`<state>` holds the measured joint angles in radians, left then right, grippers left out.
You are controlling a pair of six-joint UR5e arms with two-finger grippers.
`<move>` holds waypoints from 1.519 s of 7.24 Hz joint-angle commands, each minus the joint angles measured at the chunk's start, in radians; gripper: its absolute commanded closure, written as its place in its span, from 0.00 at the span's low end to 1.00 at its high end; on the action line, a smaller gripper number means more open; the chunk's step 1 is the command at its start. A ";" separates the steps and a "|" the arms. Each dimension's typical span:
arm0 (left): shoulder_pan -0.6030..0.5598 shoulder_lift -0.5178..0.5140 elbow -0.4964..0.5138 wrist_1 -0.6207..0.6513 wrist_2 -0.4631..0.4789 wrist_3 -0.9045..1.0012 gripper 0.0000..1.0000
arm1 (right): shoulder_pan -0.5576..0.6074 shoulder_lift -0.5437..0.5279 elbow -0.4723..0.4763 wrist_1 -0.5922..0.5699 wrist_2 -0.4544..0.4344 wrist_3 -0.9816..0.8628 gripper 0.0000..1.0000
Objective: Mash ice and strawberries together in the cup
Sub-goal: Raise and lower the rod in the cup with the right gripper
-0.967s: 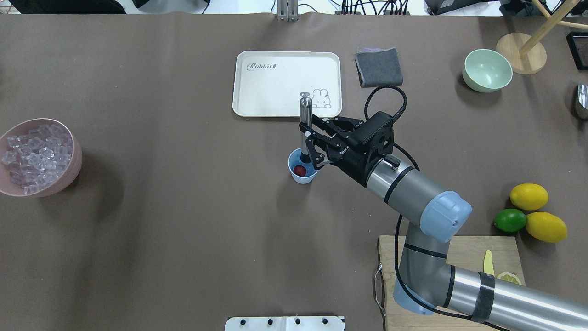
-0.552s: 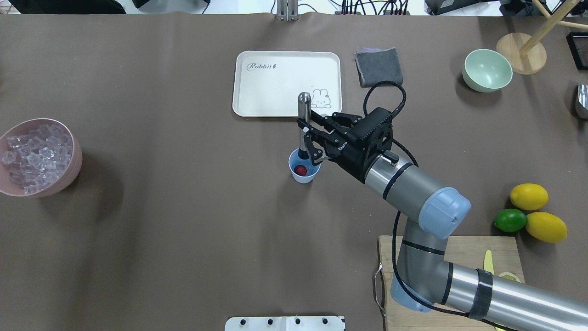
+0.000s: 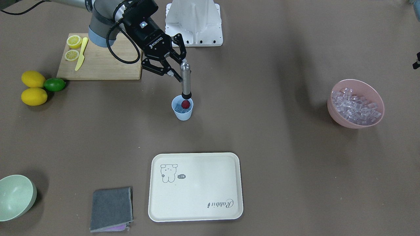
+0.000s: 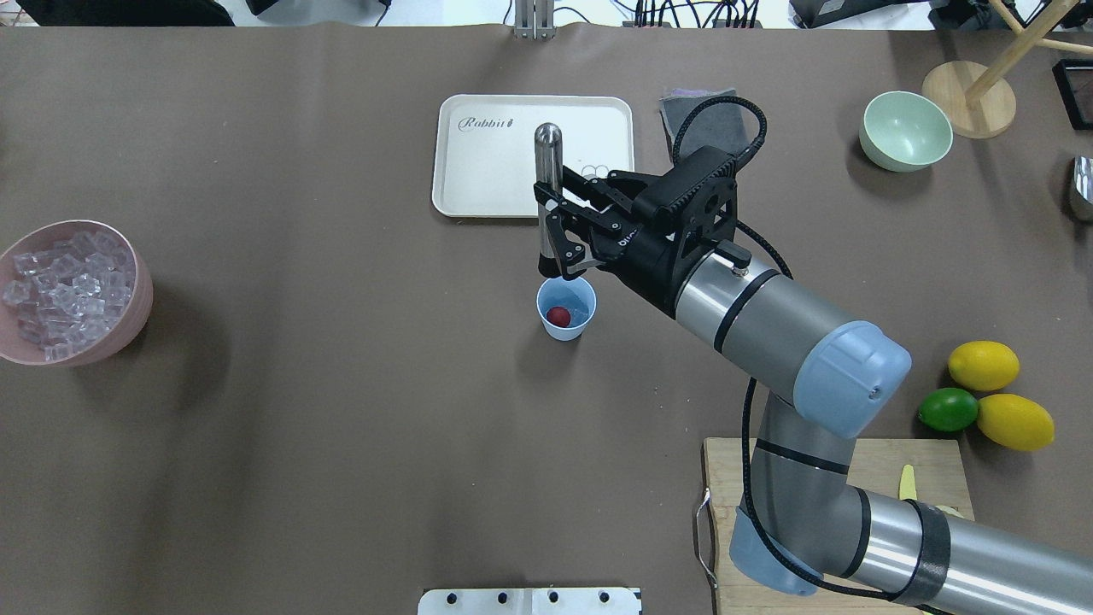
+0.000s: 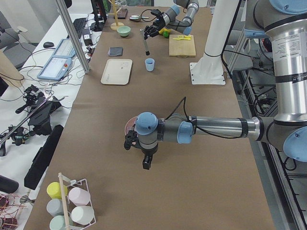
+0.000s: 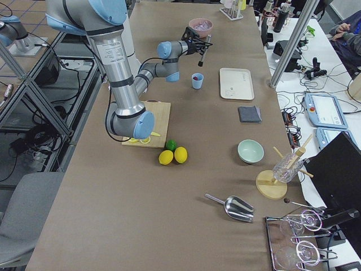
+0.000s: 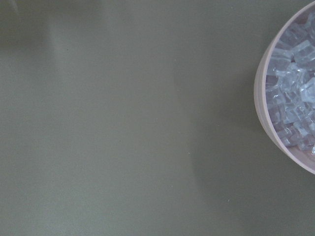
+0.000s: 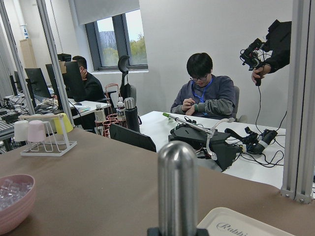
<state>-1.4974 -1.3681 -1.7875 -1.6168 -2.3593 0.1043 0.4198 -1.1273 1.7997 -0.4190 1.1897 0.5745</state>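
- Gripping the upright metal muddler [image 4: 546, 162] partway down its smooth shaft, the right gripper [image 4: 552, 226] has its fingers clamped tight on the tool. A hard downward push could make that shaft slide up through the pinch.
- The muddler's dark tip hangs just above the cup [image 4: 564, 334], nearer the far rim than the middle. A straight plunge from here might catch the rim.
- The cup is a light tumbler standing alone at mid-table with nothing bracing it. A blow on the rim or a slanted press would probably tip it or skid it across the brown cover.
- The strawberry [image 4: 558, 317] lies inside the cup towards its left, near side. It is round, so it may roll from under an off-centre tip rather than crush.
- The ice [image 3: 178, 106] in the cup shows only faintly beside the fruit. Hard cubes could jump out under a sharp strike.
- The rest of the ice fills the pink bowl [image 4: 139, 320] far off at the left end of the table.
- The left gripper [image 5: 146, 163] hangs near that bowl, well apart from the cup. Whether it is open or closed cannot be told, and from there it offers the cup no support.
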 commanded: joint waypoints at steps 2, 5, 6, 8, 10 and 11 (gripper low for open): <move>0.002 0.000 0.000 -0.002 0.000 0.000 0.01 | -0.029 -0.003 -0.262 0.262 -0.027 -0.004 1.00; 0.002 0.000 0.000 -0.002 0.000 0.000 0.01 | -0.032 0.001 -0.255 0.266 -0.029 -0.008 1.00; 0.002 0.000 0.000 -0.002 0.000 0.000 0.01 | -0.010 0.004 -0.197 0.211 -0.021 -0.007 1.00; 0.003 -0.002 0.000 0.000 0.000 0.000 0.01 | 0.011 -0.002 -0.010 -0.028 -0.001 0.024 1.00; 0.003 -0.002 0.003 -0.002 0.000 0.000 0.01 | 0.049 -0.003 0.064 -0.227 0.026 0.234 1.00; 0.003 0.000 0.005 -0.002 0.000 0.000 0.01 | 0.065 0.001 0.169 -0.458 0.030 0.348 1.00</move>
<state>-1.4942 -1.3696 -1.7844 -1.6183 -2.3593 0.1043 0.4651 -1.1280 1.8625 -0.6391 1.2093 0.7836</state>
